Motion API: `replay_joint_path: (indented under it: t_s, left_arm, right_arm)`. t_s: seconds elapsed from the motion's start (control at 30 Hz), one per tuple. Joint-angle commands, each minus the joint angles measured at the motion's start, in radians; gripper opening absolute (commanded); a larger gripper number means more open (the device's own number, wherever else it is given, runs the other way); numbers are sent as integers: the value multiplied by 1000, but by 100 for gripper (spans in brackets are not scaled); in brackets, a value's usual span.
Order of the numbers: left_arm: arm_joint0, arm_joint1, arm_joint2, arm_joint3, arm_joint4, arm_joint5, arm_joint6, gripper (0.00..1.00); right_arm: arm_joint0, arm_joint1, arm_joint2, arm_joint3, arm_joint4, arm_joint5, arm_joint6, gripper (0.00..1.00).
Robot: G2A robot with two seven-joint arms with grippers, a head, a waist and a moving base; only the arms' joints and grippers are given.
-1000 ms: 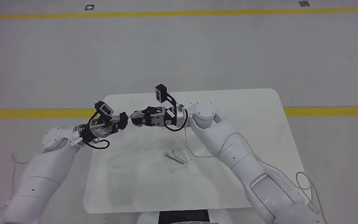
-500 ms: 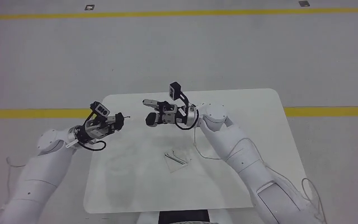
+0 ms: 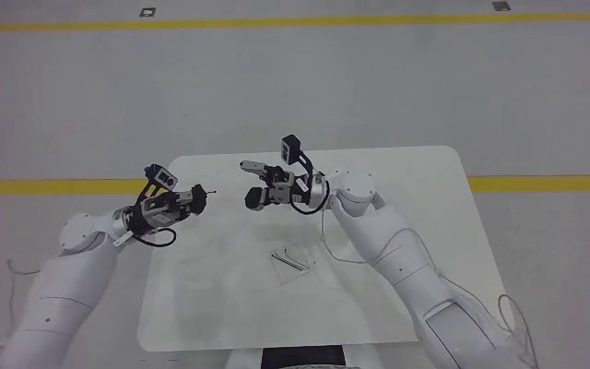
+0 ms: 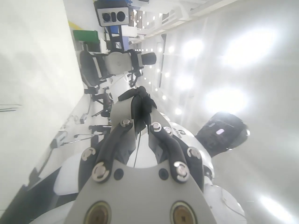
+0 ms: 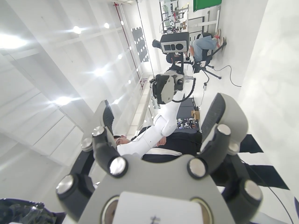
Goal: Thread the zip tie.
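Right pincer point(image 3: 247, 183) has spread, backing off the zip tie point(image 4: 140, 108).

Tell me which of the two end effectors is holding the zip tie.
The left end effector: it is shut on the black zip tie, while the right end effector stands wide open and empty.

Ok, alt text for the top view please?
Over a white table, the left gripper holds a thin black zip tie while the right gripper faces it, open and apart. More thin strips lie on the table nearer the robot.
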Motion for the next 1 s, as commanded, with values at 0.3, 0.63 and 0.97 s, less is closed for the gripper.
replay_joint_path:
  t_s: [0.3, 0.63, 0.97]
  left_arm:
    - [-20, 8, -71, 52, -43, -53, -38, 0]
    - [-28, 8, -68, 67, -43, -57, -38, 0]
    - [-28, 8, -68, 67, -43, -57, -38, 0]
  right_arm:
    - [-71, 94, 30, -270, -598, 250, 2, 100]
    - [-72, 128, -37, -383, -881, 278, 178, 100]
    - [-45, 145, -96, -421, -1112, 288, 335, 100]
